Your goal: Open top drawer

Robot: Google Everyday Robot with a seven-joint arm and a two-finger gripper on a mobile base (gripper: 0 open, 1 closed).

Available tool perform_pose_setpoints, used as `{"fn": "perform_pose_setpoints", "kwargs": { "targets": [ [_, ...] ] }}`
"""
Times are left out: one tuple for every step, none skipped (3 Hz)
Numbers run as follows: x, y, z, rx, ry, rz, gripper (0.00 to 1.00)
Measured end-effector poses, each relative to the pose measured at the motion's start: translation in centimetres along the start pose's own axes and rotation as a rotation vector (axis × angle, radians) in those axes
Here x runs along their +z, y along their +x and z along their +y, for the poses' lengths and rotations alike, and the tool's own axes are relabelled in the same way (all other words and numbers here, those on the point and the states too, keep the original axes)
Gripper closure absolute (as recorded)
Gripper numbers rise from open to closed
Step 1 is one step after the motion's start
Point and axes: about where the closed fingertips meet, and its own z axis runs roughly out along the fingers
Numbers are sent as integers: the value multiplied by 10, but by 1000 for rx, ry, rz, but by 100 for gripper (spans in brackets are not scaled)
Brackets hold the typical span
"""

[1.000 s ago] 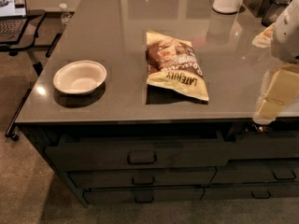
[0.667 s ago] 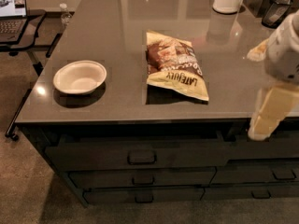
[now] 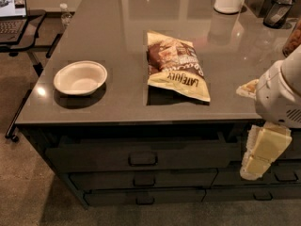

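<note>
Drawers face the near side: two slim dark drawers (image 3: 143,179) lowest, and above them the wide dark grey flat-fronted top drawer (image 3: 94,157) with its small loop pull, directly under the glossy grey tabletop (image 3: 117,41). Right of it, below the edge, hangs the robot's cream-padded hand (image 3: 256,164); it is open. Farther back sit a round white bowl (image 3: 80,77) and a crinkled yellow-brown snack bag (image 3: 176,65).

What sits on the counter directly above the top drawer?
A white bowl and a chip bag lie on the counter above the top drawer; the drawer's inside is hidden. The end effector hangs beside its right end.
</note>
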Motion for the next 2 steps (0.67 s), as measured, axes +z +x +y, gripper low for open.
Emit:
{"fn": "perform_pose_setpoints", "kwargs": {
  "targets": [
    [0,0,0,0,0,0,0],
    [32,9,25,12,-74,4,0]
  ]
}}
